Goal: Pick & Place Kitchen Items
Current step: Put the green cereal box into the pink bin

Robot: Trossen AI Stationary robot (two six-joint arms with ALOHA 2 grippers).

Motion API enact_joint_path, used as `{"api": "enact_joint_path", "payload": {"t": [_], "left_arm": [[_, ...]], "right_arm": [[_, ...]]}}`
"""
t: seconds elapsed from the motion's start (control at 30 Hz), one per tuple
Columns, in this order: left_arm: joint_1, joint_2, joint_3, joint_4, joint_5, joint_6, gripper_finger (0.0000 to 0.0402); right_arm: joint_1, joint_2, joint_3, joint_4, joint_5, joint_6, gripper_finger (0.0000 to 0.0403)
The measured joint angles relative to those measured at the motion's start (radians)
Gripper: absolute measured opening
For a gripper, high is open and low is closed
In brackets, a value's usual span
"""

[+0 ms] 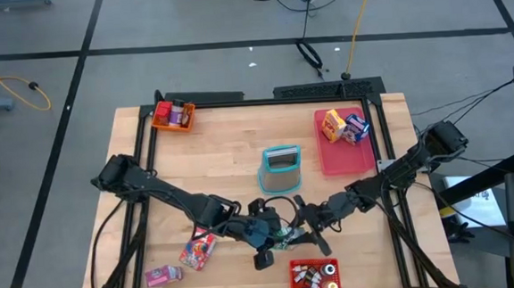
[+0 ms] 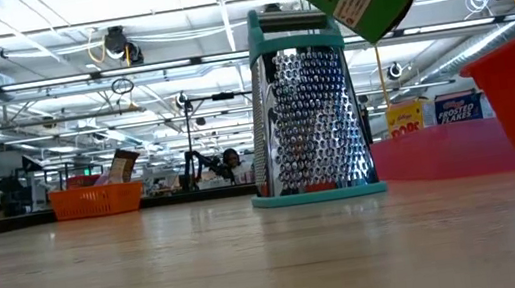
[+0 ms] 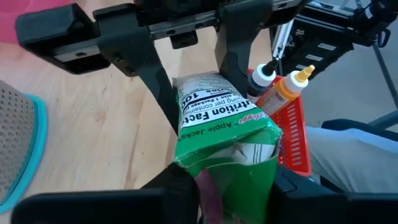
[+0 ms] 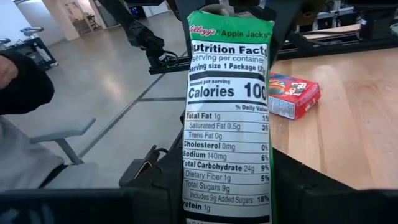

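High view first, reading from my left: at about ten o'clock on the bench (image 1: 231,154) an orange bin (image 1: 173,115) holds small bottles and packets. Toward seven o'clock two snack packets lie loose, a pink one (image 1: 163,275) and a red one (image 1: 197,251). In the middle a teal-framed box grater (image 1: 281,168) stands upright. At six o'clock the red bin (image 1: 315,278) carries tiny white and dark bottles. At two o'clock the flat pink tray (image 1: 345,152) holds a yellow box (image 1: 333,126) and a blue cereal box (image 1: 357,128).

Both arms reach inward and meet just above the red bin. Between them hangs the green Apple Jacks packet (image 4: 227,118), off the bench and tilted in the low view. My left gripper (image 3: 233,180) has its fingers on either side of one end; my right gripper (image 4: 227,208) flanks the other end. The right one is clamped on it; I cannot tell whether the left one is actually clamped on it or letting go.

The bench is pale wood with a black frame, on a grey floor with dark lines and cables; the low view shows an open hall with ceiling lights.
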State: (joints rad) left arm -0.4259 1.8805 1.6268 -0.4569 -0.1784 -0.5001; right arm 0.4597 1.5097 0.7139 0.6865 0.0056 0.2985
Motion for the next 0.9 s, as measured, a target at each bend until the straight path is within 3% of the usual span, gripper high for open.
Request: {"api": "enact_joint_path", "payload": {"t": [0.4,0.77,0.9], "left_arm": [[0.000,-0.044,0.000,0.003,0.054,0.067,0.0126],[-0.012,-0.142,0.000,-0.040,0.020,0.091,0.0127],[-0.029,-0.154,0.000,-0.029,0.011,0.104,0.0127]], "right_arm": [[0.043,-0.074,0.000,-0.032,0.021,-0.031,0.0138],[0.170,-0.274,0.000,-0.251,0.266,-0.123,0.0138],[0.239,-0.338,0.000,-0.306,0.426,-0.161,0.0138]]}}
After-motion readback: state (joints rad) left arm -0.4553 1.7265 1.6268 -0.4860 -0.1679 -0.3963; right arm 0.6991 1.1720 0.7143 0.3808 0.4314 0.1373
